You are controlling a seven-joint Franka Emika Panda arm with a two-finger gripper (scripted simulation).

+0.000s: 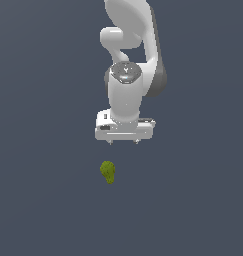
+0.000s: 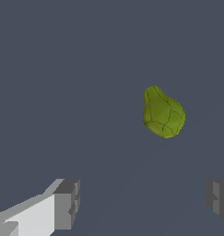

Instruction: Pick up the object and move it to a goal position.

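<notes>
Below the white, wide-open pincer (image 1: 124, 142), apart, an olive-green, bumpy, pear-shaped object (image 1: 108, 172), seemingly on matte grey ground.

flat slate-grey floor (image 1: 43, 200) — olive pear-shaped lump (image 1: 108, 171) resting on it

The arm (image 1: 130, 60) is glossy white with rounded links and a dark grey band at one joint. Its gripper (image 1: 124, 141) has a boxy white body with blocky grey fingertips (image 2: 67, 203).
</notes>
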